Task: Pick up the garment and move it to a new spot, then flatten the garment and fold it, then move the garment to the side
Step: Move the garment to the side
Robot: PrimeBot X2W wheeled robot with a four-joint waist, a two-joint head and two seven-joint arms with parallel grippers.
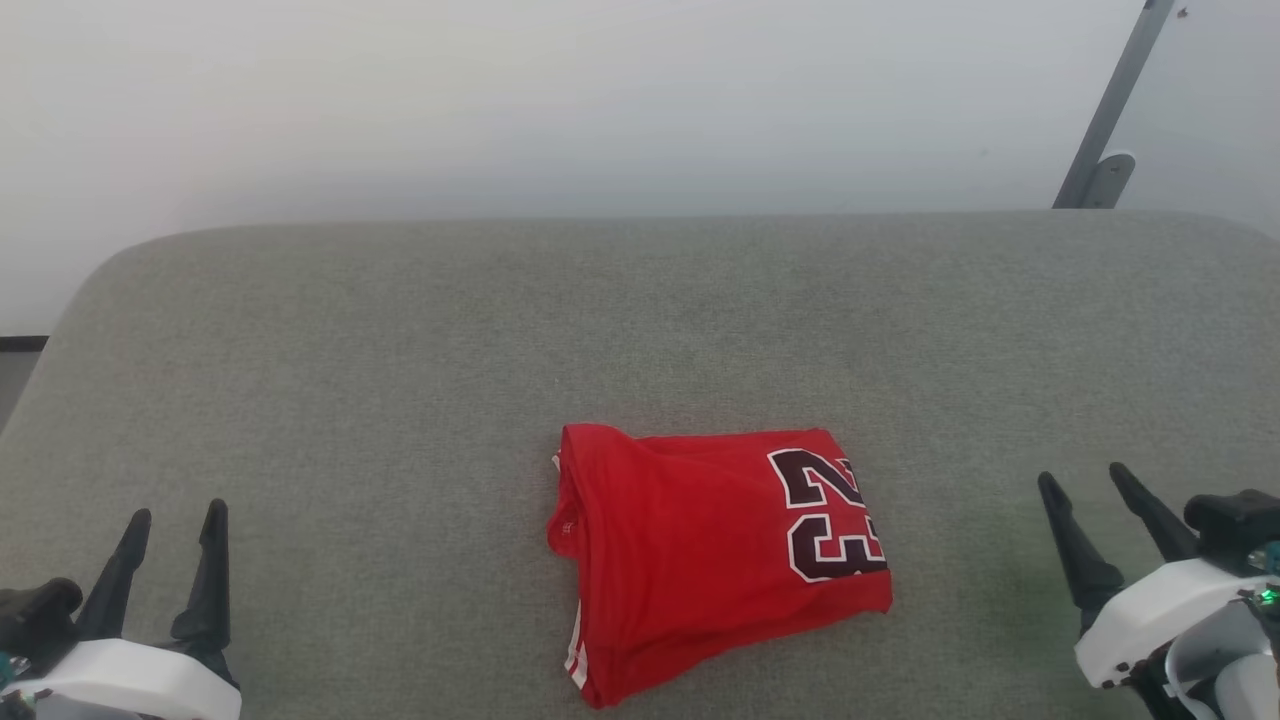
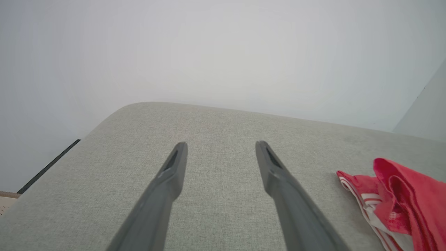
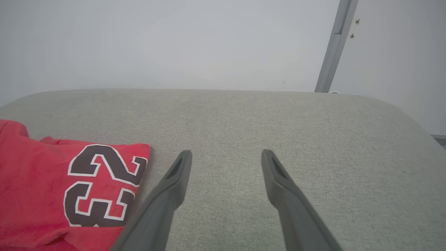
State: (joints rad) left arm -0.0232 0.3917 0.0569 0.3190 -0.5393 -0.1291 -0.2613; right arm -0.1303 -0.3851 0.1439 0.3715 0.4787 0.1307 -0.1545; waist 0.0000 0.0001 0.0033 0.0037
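1. red jersey fabric: the garment (image 1: 700, 560) lies as a loose, roughly rectangular bundle on the grey upholstered surface (image 1: 400, 330). it sits about midway across the surface and close to its near edge. the dark "23" faces up on the bundle's right part, and striped white trim peeks out at its left side.
2. the left gripper (image 1: 178, 512) hovers at the surface's near left corner, its jaws spread wide and holding nothing. the right gripper (image 1: 1081, 473) hovers at the surface's near right corner, equally wide and empty. both are well apart from the garment.
3. judging by its layered shape, the bundle looks already folded, so the move to the side seems to be the step at hand.
4. risk: a pinch that catches only the top layer would peel the fold open as the arm lifts, since nothing holds the soft layers together.
5. risk: lifting from one side alone would let the other side sag and drag over the surface's coarse weave, which could pull the lower layers out of line.
6. risk: with the bundle so close to the surface's near edge, a push or slide toward the robot could tip part of it over that edge.
7. risk: the ruffled folds at the bundle's left side stand up in the left wrist view, and a finger coming in low could snag on them.
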